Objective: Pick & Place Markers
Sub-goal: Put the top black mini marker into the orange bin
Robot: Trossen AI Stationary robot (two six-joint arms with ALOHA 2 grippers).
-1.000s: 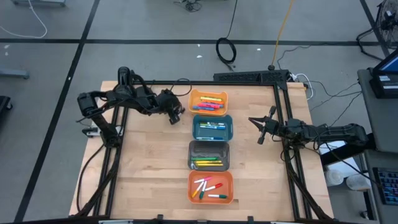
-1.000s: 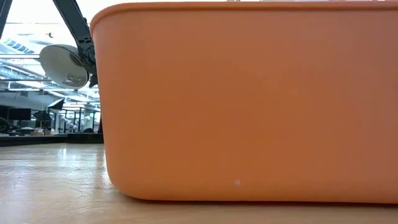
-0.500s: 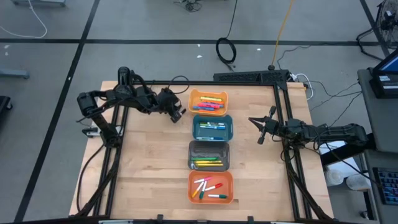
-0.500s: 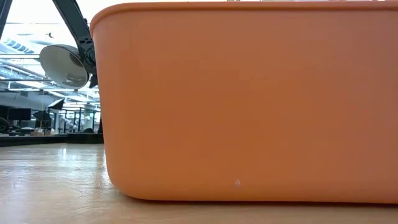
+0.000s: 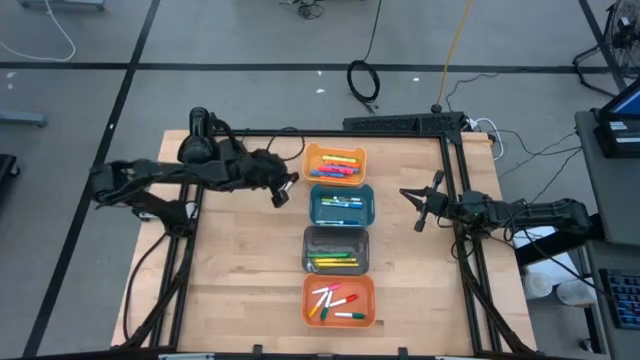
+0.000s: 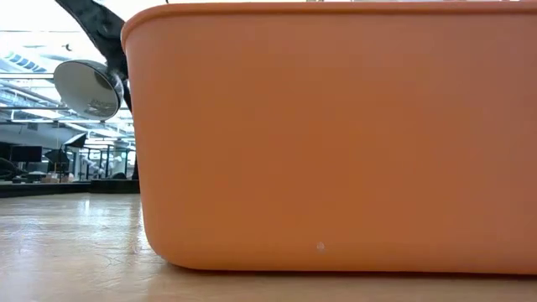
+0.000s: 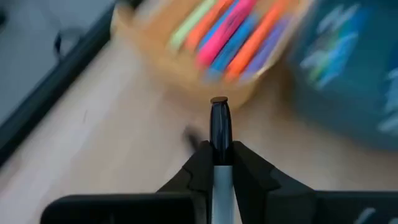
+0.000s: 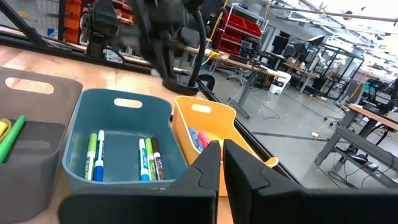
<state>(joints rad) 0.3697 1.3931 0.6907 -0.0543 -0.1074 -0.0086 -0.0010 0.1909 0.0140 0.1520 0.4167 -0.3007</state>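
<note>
From above, four bins stand in a row down the middle of the table point(image 5: 240, 300), each holding markers point(image 5: 340, 166). The left claw point(image 5: 284, 188) hangs just left of the light orange bin point(image 5: 335, 164); the right claw point(image 5: 416, 205) waits well right of the teal bin point(image 5: 341, 205).

The low view is filled by the orange bin point(image 6: 336, 134).

In the left wrist view, the claw is clamped on a black marker point(image 7: 219, 127).

In the right wrist view, the right claw's fingers are together, holding nothing.
</note>
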